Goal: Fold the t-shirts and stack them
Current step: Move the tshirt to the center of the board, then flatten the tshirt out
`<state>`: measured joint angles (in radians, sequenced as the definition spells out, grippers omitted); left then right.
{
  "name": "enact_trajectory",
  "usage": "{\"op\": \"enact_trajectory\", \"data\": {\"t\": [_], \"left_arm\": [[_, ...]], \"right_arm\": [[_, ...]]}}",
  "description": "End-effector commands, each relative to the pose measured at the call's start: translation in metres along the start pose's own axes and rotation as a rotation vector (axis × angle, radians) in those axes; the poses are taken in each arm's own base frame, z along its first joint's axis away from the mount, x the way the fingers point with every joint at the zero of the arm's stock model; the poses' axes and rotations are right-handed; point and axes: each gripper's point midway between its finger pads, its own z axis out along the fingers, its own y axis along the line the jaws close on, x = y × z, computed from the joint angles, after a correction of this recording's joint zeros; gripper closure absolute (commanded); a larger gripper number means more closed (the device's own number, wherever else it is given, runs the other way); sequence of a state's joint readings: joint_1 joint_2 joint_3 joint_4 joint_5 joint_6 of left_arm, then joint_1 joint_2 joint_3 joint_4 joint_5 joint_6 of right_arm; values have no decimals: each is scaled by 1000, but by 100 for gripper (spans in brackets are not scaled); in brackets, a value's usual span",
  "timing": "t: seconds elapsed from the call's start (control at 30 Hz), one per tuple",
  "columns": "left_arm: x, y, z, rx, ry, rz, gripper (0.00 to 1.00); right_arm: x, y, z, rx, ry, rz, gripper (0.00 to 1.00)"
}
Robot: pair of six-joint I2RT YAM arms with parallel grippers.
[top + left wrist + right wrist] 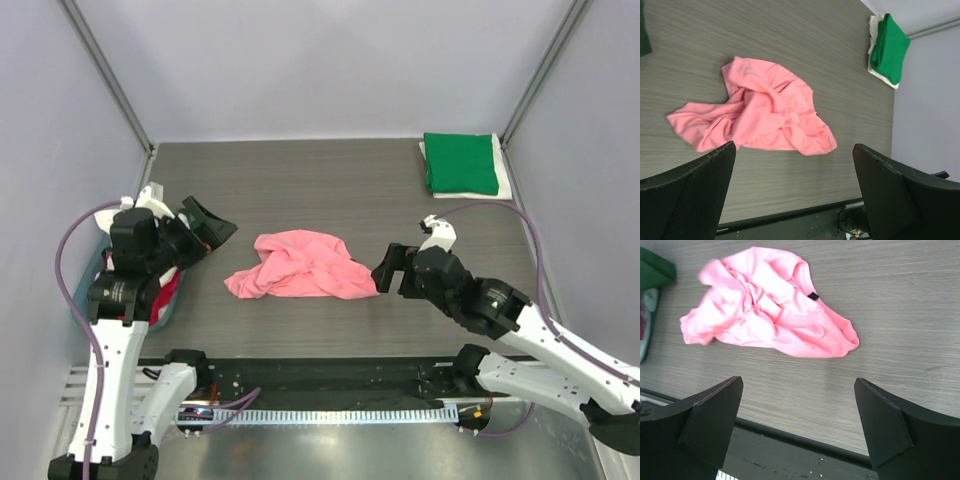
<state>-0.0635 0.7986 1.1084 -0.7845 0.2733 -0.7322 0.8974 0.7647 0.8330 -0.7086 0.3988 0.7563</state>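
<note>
A salmon-pink t-shirt (300,266) lies crumpled in the middle of the table, also seen in the left wrist view (757,112) and the right wrist view (770,310), where its dark neck label (813,296) shows. A folded green t-shirt (460,162) (889,47) rests on a white one (505,186) at the back right corner. My left gripper (210,232) (794,150) hangs open just left of the pink shirt, holding nothing. To the shirt's right, my right gripper (390,268) (797,382) is open and empty as well.
A teal tub (82,292) stands at the left table edge under my left arm, with red and white cloth (168,290) in it. Grey walls close in the table on three sides. A black rail (330,372) runs along the near edge.
</note>
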Motion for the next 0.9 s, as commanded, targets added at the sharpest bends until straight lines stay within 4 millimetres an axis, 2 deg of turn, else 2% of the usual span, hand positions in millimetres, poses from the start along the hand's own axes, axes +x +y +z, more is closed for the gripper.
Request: {"op": "enact_trajectory", "data": {"t": [0.0,0.1,0.13,0.17,0.23,0.27,0.33,0.37,0.4,0.47,0.5,0.57,0.6,0.63,0.67,0.7,0.73,0.77,0.8,0.83,0.87], "left_arm": [[0,10,-16,-39,-58,16,0],[12,25,-11,-74,-44,3,0],[16,29,-9,-82,-37,1,1],[18,32,-8,-87,-39,-1,2],[27,43,0,-111,-9,-12,4],[30,44,3,-112,2,-15,6],[41,56,17,-141,53,-32,8],[41,59,22,-151,62,-35,10],[43,64,27,-173,76,-39,11],[48,76,44,-226,121,-54,17],[48,81,50,-245,133,-60,20],[50,87,72,-263,165,-77,22],[50,89,80,-265,173,-84,22],[51,88,88,-258,182,-94,22],[52,90,105,-262,200,-96,22],[53,89,114,-262,210,-101,21],[55,89,123,-263,224,-100,21],[58,88,140,-264,243,-97,21],[67,93,165,-296,274,-73,20],[67,91,166,-292,272,-70,19],[78,106,178,-340,311,-75,19]], "right_arm": [[8,-5,13,57,22,-8,0],[10,9,26,31,55,-51,0],[16,16,38,32,86,-73,0],[13,29,41,1,104,-82,0],[15,37,57,3,148,-124,0],[21,47,72,-3,209,-142,0],[19,50,90,0,247,-164,0],[20,53,108,20,276,-174,0],[19,55,114,16,290,-175,0],[8,54,131,24,284,-156,0],[14,54,141,11,320,-144,0],[2,51,157,-10,304,-95,0],[7,49,166,-15,330,-84,0],[3,48,171,-15,319,-78,0],[3,54,174,-44,337,-73,0],[2,52,178,-47,340,-79,0],[8,54,185,-60,361,-85,1],[7,57,189,-72,361,-89,2],[18,59,204,-88,401,-101,5],[16,62,203,-99,399,-100,5],[20,61,209,-97,408,-103,7]]}}
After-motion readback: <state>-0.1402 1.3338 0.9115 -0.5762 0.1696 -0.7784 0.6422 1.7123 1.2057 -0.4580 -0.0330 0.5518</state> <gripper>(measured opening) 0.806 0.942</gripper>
